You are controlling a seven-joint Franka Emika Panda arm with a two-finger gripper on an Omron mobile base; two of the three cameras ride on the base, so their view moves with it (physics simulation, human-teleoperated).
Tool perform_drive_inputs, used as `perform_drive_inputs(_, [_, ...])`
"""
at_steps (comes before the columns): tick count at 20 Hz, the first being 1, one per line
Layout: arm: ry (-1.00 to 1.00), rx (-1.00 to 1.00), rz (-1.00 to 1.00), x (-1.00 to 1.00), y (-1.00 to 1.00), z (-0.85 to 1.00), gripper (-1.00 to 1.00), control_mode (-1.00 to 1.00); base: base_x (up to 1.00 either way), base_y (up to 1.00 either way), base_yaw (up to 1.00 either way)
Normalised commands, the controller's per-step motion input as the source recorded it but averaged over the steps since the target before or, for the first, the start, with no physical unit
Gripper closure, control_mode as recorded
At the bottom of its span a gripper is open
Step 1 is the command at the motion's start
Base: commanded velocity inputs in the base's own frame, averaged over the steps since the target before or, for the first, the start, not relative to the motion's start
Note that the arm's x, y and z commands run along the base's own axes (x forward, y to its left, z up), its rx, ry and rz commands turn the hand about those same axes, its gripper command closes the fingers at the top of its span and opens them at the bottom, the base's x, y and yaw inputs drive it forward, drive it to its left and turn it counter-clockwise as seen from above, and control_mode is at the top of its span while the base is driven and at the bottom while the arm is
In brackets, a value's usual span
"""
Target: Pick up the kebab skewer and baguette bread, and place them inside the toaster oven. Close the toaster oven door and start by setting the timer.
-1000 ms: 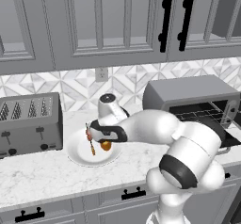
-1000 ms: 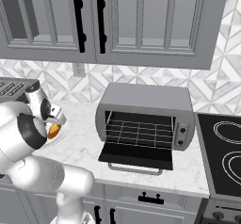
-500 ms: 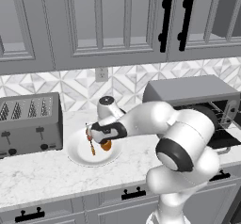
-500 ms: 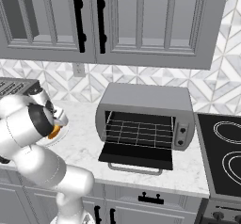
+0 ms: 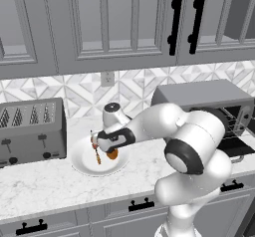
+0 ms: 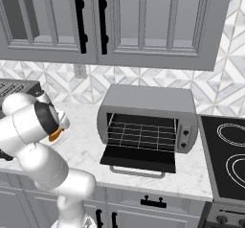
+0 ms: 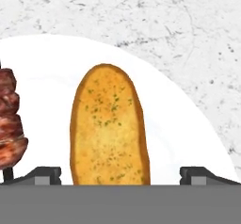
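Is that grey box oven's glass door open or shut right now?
Open. The dark glass door of the grey metal toaster oven lies folded down flat, leaving the wire rack inside exposed.

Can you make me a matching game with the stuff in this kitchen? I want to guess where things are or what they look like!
Things:
1. baguette
2. skewer
3. oven door
4. toaster

Clues:
A. folded down open
B. lying between the open gripper tips
C. grey box with slots on top
D. red meat chunks, at the plate's side

Pairs: 1-B, 2-D, 3-A, 4-C
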Motion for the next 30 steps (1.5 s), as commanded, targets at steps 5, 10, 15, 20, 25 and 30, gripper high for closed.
perform_drive_inputs(5, [0.01, 0.00, 0.00, 0.01, 0.01, -0.08, -1.00, -1.00, 0.00, 0.00, 0.00])
perform_drive_inputs(10, [0.01, 0.00, 0.00, 0.00, 0.10, -0.01, -1.00, -1.00, 0.00, 0.00, 0.00])
perform_drive_inputs(15, [0.01, 0.00, 0.00, 0.02, 0.07, -0.11, -1.00, -1.00, 0.00, 0.00, 0.00])
perform_drive_inputs(20, [0.00, 0.00, 0.00, 0.07, 0.00, -0.19, -1.00, -1.00, 0.00, 0.00, 0.00])
perform_drive_inputs(25, [0.00, 0.00, 0.00, 0.01, 0.00, -0.14, -1.00, -1.00, 0.00, 0.00, 0.00])
perform_drive_inputs(30, [0.00, 0.00, 0.00, 0.00, 0.00, -0.15, 1.00, -1.00, 0.00, 0.00, 0.00])
